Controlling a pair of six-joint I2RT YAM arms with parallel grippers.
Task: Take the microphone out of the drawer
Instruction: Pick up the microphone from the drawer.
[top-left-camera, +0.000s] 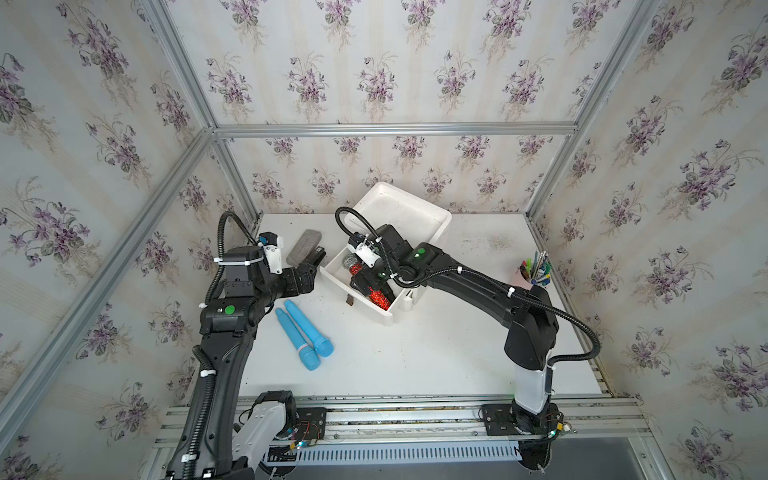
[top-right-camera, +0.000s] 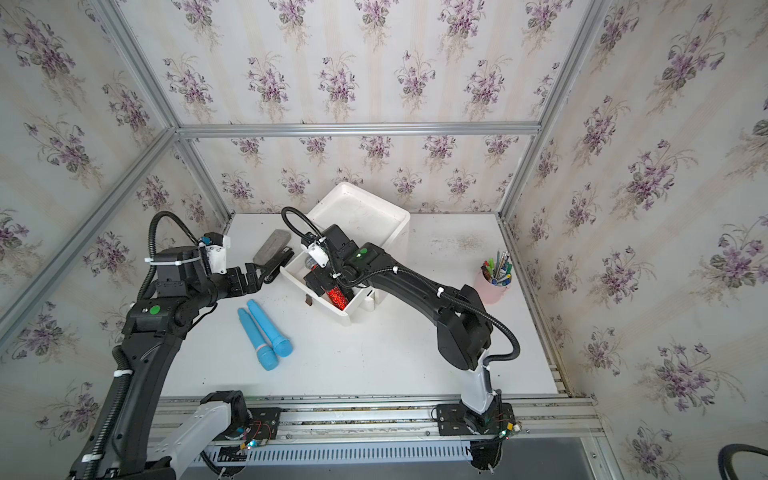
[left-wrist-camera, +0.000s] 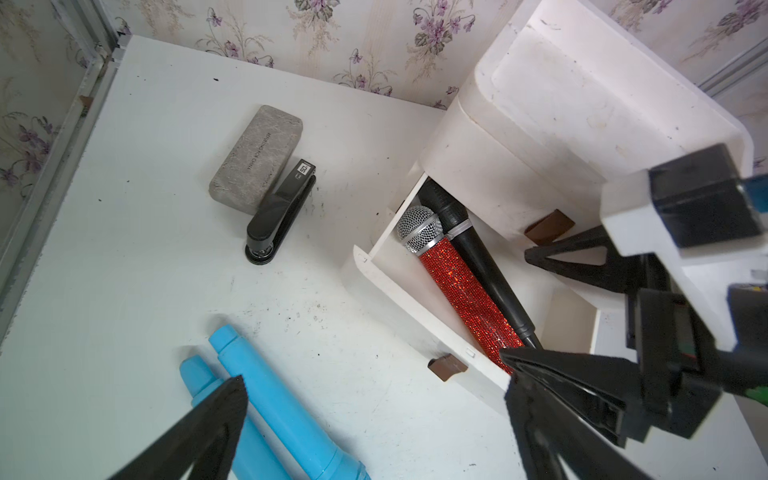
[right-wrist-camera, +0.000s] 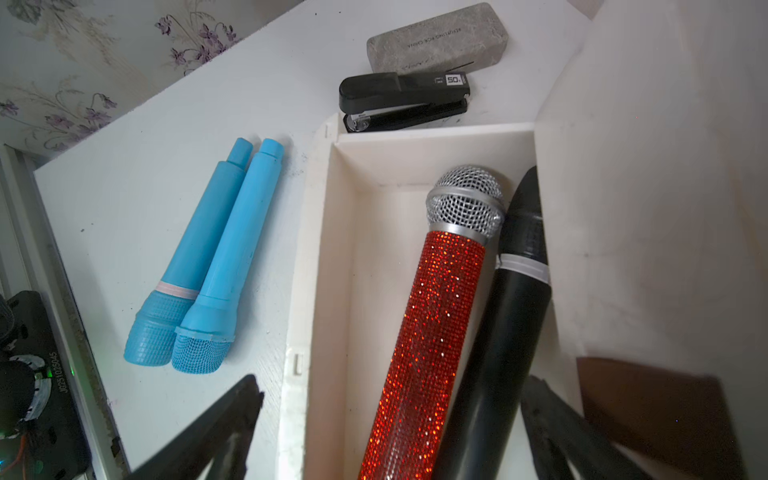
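right gripper (right-wrist-camera: 392, 382) wide apart, empty, over red microphone (right-wrist-camera: 436, 311) in drawer (right-wrist-camera: 320, 232); left gripper (left-wrist-camera: 372, 370) likewise (empty too)

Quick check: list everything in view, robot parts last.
drawer unit: one, white, back of table, drawer open
red microphone: one, glittery red, in drawer
black microphone: one, black, in drawer beside red one
blue microphones: two, blue, side by side on table
case: one, grey, on table
stapler: one, black, beside case
pen cup: one, pink, table's right side
left gripper: one, black, jaws open, above table
right gripper: one, black, jaws open over drawer
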